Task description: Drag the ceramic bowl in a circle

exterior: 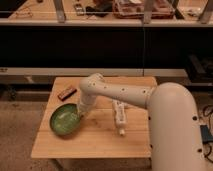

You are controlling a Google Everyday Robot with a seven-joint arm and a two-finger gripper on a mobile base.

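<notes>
The ceramic bowl (pixel 65 120) is wide, shallow and glossy green. It sits on the left part of the wooden table (pixel 100 142). My white arm reaches from the right across the table. My gripper (pixel 80 112) is down at the bowl's right rim, touching it. The arm's wrist hides much of the gripper.
A small dark red-brown bar (pixel 66 93) lies at the table's back left. A white bottle-like object (pixel 119 116) lies on its side mid-table, right of the bowl. A dark shelf unit (pixel 105 40) stands behind the table. The table's left edge is near the bowl.
</notes>
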